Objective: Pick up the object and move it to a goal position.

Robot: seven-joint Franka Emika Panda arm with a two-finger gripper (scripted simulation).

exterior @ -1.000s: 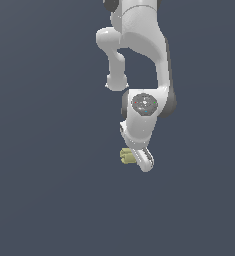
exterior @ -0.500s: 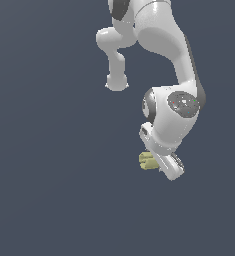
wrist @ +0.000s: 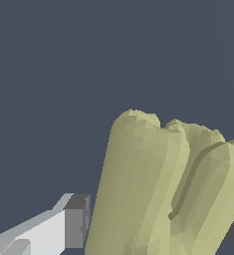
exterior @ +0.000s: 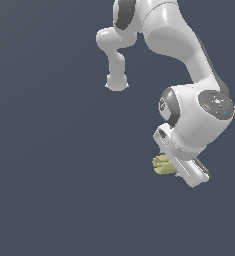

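The object (exterior: 162, 164) is a small pale yellow-olive lumpy block with ridged segments. It hangs in the air against the dark background, at the white hand's side toward the exterior view's left. My gripper (exterior: 171, 168) is shut on it, and the hand's body hides most of the fingers in the exterior view. Close up in the wrist view, the object (wrist: 153, 184) fills the space between the two grey fingertips (wrist: 76, 221), its rounded lobes sticking out past them. My gripper (wrist: 157, 228) holds it near its base.
The white arm (exterior: 189, 55) comes down from the top of the exterior view, with its wrist housing (exterior: 199, 120) just above the hand. To its left is a still, grey-white, arm-like shape, and around them there is only a plain dark grey-blue background.
The arm has swung toward the exterior view's right and slightly downward, carrying the object along in its closed fingers.
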